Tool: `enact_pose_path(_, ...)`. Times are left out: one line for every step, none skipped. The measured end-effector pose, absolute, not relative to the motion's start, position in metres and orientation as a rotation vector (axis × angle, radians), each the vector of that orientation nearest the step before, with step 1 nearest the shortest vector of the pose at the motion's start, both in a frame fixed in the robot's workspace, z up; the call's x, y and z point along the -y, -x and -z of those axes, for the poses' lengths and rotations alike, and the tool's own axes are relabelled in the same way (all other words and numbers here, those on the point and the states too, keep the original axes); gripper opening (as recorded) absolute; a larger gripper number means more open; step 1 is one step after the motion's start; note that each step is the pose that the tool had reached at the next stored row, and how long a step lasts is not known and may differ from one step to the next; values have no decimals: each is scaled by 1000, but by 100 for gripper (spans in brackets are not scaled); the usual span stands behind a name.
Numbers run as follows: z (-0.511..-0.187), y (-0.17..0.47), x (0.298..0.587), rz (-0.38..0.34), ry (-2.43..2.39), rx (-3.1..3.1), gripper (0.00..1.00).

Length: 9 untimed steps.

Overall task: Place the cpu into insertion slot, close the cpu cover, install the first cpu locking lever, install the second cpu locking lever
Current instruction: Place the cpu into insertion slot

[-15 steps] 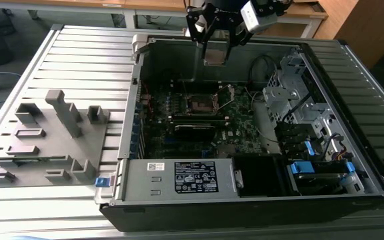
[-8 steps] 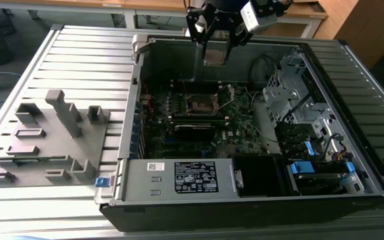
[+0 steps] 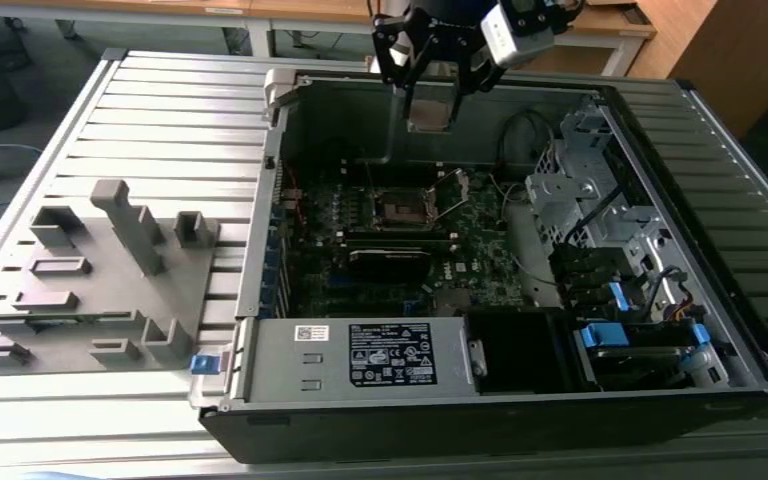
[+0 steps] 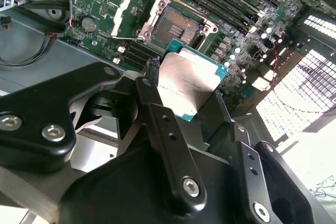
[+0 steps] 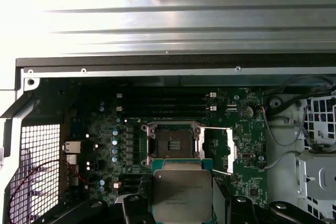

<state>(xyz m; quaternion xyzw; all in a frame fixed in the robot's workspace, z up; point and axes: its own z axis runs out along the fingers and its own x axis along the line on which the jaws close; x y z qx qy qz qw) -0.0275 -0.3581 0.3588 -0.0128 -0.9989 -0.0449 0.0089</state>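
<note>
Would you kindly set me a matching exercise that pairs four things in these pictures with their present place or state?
Things:
1. cpu
2. insertion slot
3. cpu cover
4. grey fixture

Places or states:
A. swung open beside the slot
B. on the slatted table, to the exterior view's left of the computer case
C. held between the fingers, above the motherboard
D. uncovered and empty

Pairs: 1-C; 2-D; 3-A; 4-B
</note>
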Motion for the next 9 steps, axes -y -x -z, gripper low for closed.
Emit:
enact_pose_path(-358,28,358,140,40,3120,54)
enact_pose_path(-358,28,358,140,40,3120,54)
enact_pose_path(-358,28,358,140,40,3120,54)
enact_pose_path(-358,28,358,140,40,3120,54)
enact_pose_path(-358,28,358,140,40,3120,54)
enact_pose_path(-358,28,358,140,40,3120,54)
enact_pose_path(-357,28,358,140,40,3120,54)
enact_pose_path(-357,28,358,140,40,3120,54)
enact_pose_path(-357,27,358,140,40,3120,54)
